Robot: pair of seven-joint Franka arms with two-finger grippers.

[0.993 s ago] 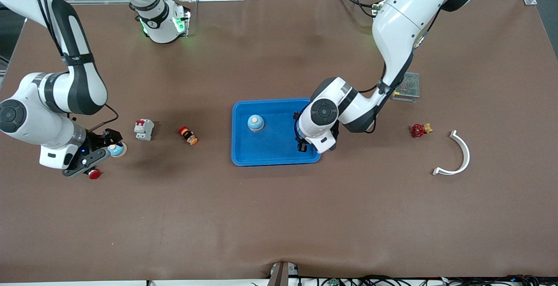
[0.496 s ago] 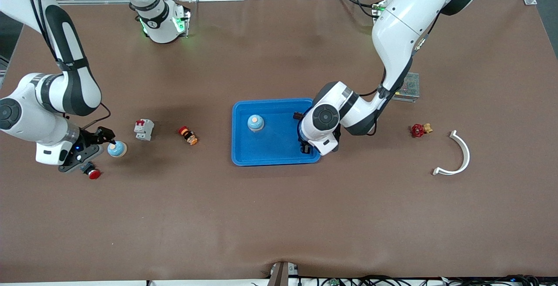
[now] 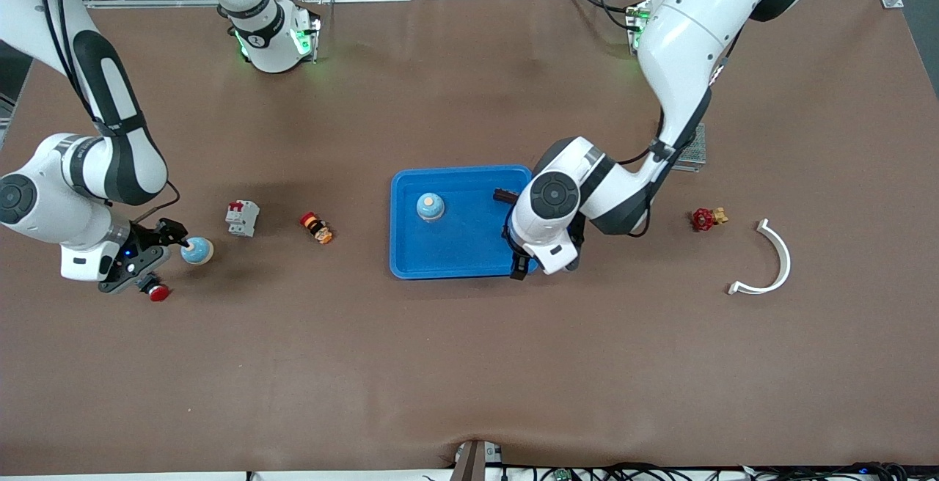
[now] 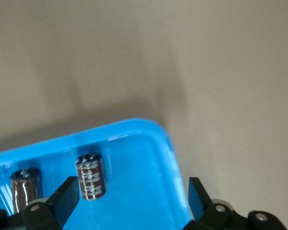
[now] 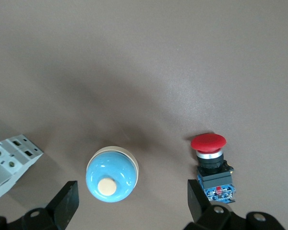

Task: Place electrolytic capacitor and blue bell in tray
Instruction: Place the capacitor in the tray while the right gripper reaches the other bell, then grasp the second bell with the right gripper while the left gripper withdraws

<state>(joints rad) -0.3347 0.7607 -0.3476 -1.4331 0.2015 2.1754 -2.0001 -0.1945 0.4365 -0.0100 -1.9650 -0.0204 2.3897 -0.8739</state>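
Observation:
The blue tray (image 3: 462, 261) lies mid-table. A blue bell (image 3: 430, 206) with a cream button stands in it. A brown electrolytic capacitor (image 4: 90, 176) lies in the tray, with a second one (image 4: 25, 188) beside it; one shows in the front view (image 3: 503, 195). My left gripper (image 3: 524, 265) is open and empty over the tray's corner (image 4: 161, 132); it also shows in the left wrist view (image 4: 132, 199). A second blue bell (image 3: 196, 251) stands on the table. My right gripper (image 3: 161, 261) is open beside that bell (image 5: 111, 175), with nothing held (image 5: 132, 203).
A red push button (image 3: 156, 291) stands by the right gripper (image 5: 210, 165). A white circuit breaker (image 3: 242, 217) and a red-orange part (image 3: 317, 228) lie between bell and tray. A red valve (image 3: 706, 218), a white curved piece (image 3: 770, 261) and a mesh box (image 3: 693, 149) lie toward the left arm's end.
My right gripper has come down toward the table's blue bell, which stays put. My left gripper has moved from over the tray's inside to over its corner nearer the front camera.

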